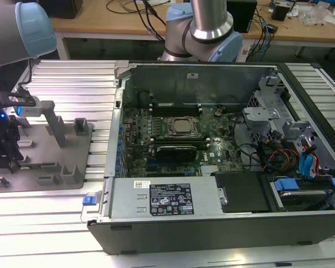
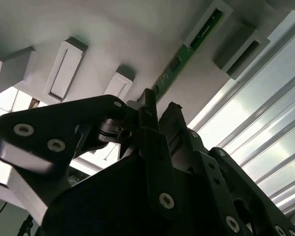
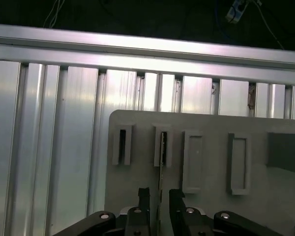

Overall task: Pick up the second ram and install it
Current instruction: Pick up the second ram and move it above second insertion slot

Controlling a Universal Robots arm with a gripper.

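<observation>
End effector (image 3: 159, 192) — astride second ram (image 3: 161, 169)

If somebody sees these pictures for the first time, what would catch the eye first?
The open computer case with its bare motherboard fills the middle of the exterior view. In both wrist views, the slim green second ram stands edge-on in a slot of the grey fixture plate, and the gripper has open fingers on either side of it.

Straddles the middle of the second ram (image 2: 177, 64) with the gripper (image 2: 161, 104), jaws apart. Stands edge-on in a grey fixture block (image 2: 228, 7) slot.
</observation>
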